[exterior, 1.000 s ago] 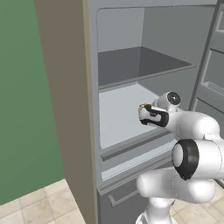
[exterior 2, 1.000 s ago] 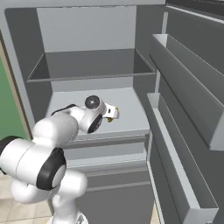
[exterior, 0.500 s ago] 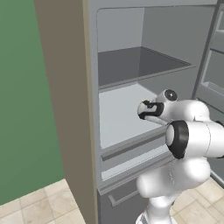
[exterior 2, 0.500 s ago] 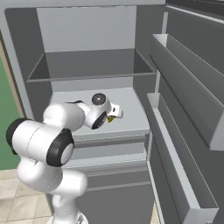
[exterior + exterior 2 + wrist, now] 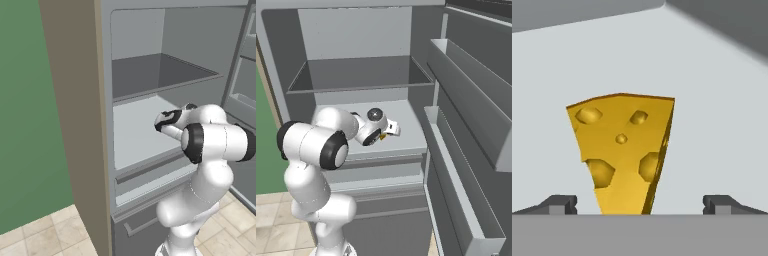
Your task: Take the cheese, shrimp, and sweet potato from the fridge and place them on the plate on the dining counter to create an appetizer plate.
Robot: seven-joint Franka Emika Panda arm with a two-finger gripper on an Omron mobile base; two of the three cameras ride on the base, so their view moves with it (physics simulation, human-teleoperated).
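The tool [image 5: 640,204] stands spread wide inside the fridge [image 5: 90,125], holding nothing, its fingertips [image 5: 559,204] to either side of the cheese [image 5: 624,150] lying on the light shelf [image 5: 406,125]. Judging by this, the step is the grasp: ease forward until the wedge sits well between the fingers, centred, then press evenly on its flat faces
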